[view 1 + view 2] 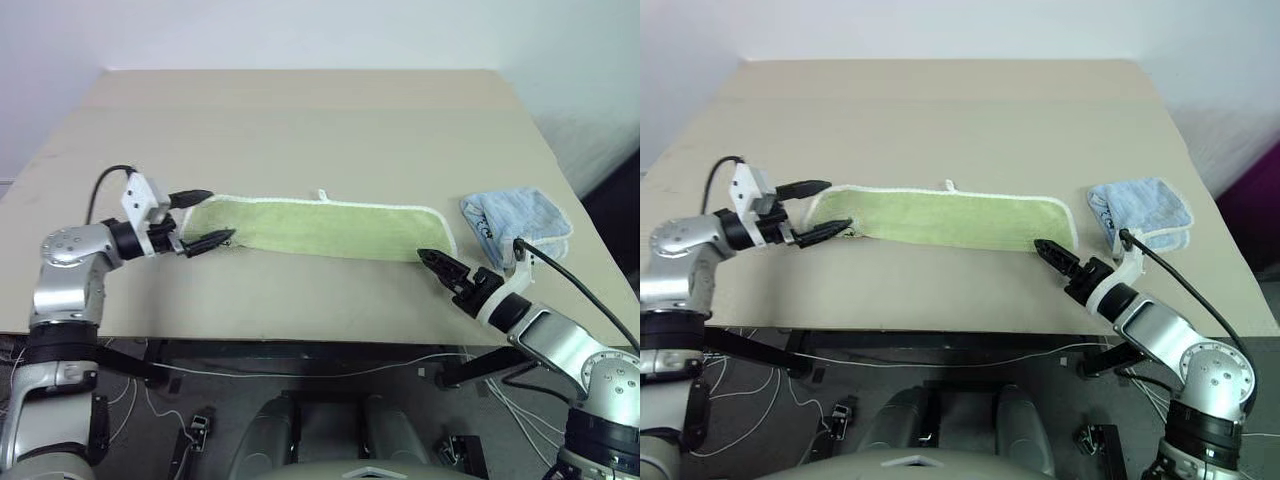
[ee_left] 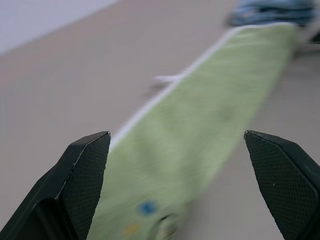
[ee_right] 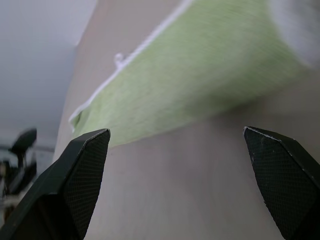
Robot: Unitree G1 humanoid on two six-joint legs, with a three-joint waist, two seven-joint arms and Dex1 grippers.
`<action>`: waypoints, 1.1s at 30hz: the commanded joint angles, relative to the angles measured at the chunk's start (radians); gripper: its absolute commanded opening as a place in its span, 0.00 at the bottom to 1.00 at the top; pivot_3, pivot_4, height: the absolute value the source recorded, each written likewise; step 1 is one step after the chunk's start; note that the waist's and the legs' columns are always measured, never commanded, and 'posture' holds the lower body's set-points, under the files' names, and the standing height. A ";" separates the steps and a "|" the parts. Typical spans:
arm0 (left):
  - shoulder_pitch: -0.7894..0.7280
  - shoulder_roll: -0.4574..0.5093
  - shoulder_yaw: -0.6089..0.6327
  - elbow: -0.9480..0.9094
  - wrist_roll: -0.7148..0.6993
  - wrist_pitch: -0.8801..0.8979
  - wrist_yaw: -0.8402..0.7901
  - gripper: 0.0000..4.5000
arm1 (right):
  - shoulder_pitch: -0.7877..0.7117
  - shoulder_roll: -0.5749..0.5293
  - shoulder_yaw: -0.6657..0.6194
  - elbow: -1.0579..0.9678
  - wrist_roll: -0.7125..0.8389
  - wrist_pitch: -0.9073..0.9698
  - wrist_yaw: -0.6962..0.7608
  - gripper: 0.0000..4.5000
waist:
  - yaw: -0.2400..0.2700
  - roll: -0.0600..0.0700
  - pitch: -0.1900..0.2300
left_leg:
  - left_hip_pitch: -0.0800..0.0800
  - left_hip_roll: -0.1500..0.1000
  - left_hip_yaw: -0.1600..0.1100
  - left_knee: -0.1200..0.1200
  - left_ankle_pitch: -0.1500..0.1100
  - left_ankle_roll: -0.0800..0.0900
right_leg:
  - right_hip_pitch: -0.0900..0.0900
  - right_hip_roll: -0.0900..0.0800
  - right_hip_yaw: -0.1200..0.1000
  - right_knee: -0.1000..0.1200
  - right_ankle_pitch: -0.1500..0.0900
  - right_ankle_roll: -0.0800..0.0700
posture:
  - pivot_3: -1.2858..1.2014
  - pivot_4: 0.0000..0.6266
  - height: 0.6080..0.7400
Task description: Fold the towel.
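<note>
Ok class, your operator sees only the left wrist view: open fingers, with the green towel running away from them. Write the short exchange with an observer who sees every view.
Operator: Where is the right gripper?
Observer: The right gripper is at the far end of the towel, by its near corner.
Operator: Is it holding the towel?
Observer: No. Its fingers stand open, with bare table between them.

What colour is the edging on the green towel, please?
White, along the towel; clearest in the left eye view.
</note>
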 commanded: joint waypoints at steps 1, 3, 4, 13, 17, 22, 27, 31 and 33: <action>0.012 -0.027 -0.032 -0.084 -0.013 0.027 0.010 1.00 | -0.010 0.012 0.024 -0.010 0.107 -0.078 -0.116 1.00 | -0.003 0.000 0.000 | 0.000 0.000 0.000 0.000 0.000 0.000 | 0.000 0.001 0.000 0.000 0.000 0.000 | 0.52 0.24 1.00; 0.017 -0.048 -0.049 -0.105 -0.015 0.035 0.014 1.00 | -0.025 0.013 0.042 0.011 0.110 -0.111 -0.157 1.00 | -0.003 0.000 0.000 | 0.000 0.001 0.000 0.000 0.000 0.000 | 0.000 0.002 0.000 0.000 0.000 0.000 | 0.52 0.24 1.00; 0.019 -0.056 -0.055 -0.114 -0.014 0.038 0.015 1.00 | -0.033 0.013 0.050 0.023 0.106 -0.125 -0.171 1.00 | -0.003 0.000 0.000 | 0.000 0.001 0.000 0.000 0.000 0.000 | 0.000 0.002 0.000 0.000 0.000 0.000 | 0.52 0.24 1.00; 0.022 -0.087 -0.074 -0.158 -0.014 0.051 0.046 1.00 | -0.157 0.054 0.099 0.184 -0.018 -0.234 -0.165 1.00 | -0.003 -0.002 -0.001 | 0.002 0.001 0.001 0.000 0.000 0.000 | 0.002 0.003 0.000 0.000 0.000 0.000 | 0.52 0.24 1.00; 0.031 -0.084 -0.071 -0.174 -0.015 0.055 0.053 1.00 | -0.185 0.075 0.087 0.215 -0.074 -0.277 -0.164 1.00 | -0.002 -0.003 -0.002 | 0.003 0.001 0.001 0.001 0.000 0.000 | 0.004 0.003 0.000 0.000 0.000 0.000 | 0.52 0.24 1.00; 0.043 -0.083 -0.066 -0.183 -0.010 0.048 0.062 1.00 | -0.192 0.099 0.072 0.212 -0.101 -0.309 -0.172 0.87 | 0.000 -0.004 -0.003 | 0.003 0.001 0.001 0.001 0.000 0.000 | 0.004 0.003 0.000 0.000 0.000 0.000 | 0.52 0.24 1.00; 0.045 -0.086 -0.069 -0.180 -0.007 0.040 0.068 1.00 | -0.194 0.114 0.057 0.177 -0.100 -0.334 -0.194 0.49 | 0.002 -0.004 -0.003 | 0.003 0.001 0.001 0.001 0.000 0.000 | 0.003 0.003 0.000 0.000 0.000 0.000 | 0.52 0.24 1.00; 0.042 -0.093 -0.076 -0.174 -0.004 0.034 0.073 1.00 | -0.190 0.120 0.050 0.155 -0.105 -0.345 -0.210 0.17 | 0.001 -0.004 -0.003 | 0.003 0.001 0.001 0.000 0.000 0.000 | 0.003 0.003 0.000 0.000 0.000 0.000 | 0.52 0.24 1.00; 0.041 -0.096 -0.079 -0.169 -0.001 0.029 0.074 1.00 | -0.187 0.122 0.045 0.140 -0.104 -0.352 -0.218 0.02 | 0.001 -0.004 -0.003 | 0.003 0.001 0.001 0.000 0.000 0.000 | 0.003 0.003 0.000 0.000 0.000 0.000 | 0.52 0.24 1.00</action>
